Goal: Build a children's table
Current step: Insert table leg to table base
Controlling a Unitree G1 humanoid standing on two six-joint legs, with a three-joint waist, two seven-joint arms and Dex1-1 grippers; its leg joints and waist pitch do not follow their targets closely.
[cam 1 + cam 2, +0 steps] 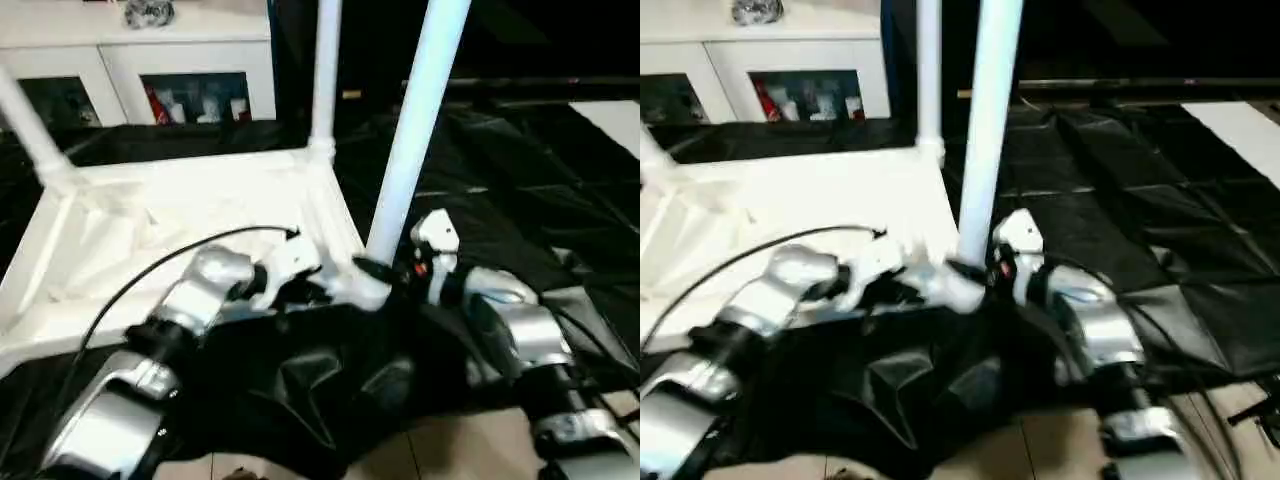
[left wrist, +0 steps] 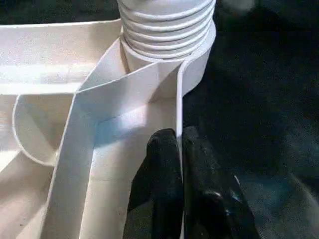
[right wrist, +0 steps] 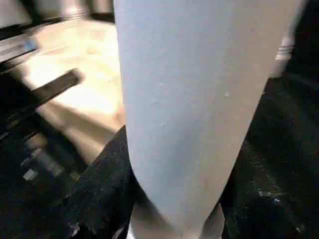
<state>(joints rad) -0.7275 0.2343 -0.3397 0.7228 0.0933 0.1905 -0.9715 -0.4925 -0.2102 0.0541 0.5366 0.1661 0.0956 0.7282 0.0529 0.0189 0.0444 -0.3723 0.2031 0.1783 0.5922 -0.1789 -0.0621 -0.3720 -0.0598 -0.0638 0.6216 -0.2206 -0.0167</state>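
Observation:
The white tabletop (image 1: 150, 215) lies upside down on black cloth, ribbed side up. Three white legs stand in its corner sockets: a near one (image 1: 415, 130), a far one (image 1: 325, 80) and one at the left (image 1: 30, 125). My left gripper (image 2: 178, 149) is shut on the tabletop's thin rim wall, just beside the near corner socket (image 2: 199, 55), where the leg's threaded end (image 2: 167, 25) sits. My right gripper (image 1: 378, 265) is closed around the base of the near leg (image 3: 184, 99), with a black finger (image 3: 99, 199) on each side.
A white glass-door cabinet (image 1: 180, 70) stands behind the tabletop. Crumpled black cloth (image 1: 520, 190) covers the floor to the right and in front. Bare tile (image 1: 470, 450) shows at the near edge. A black cable (image 1: 160, 265) loops over my left forearm.

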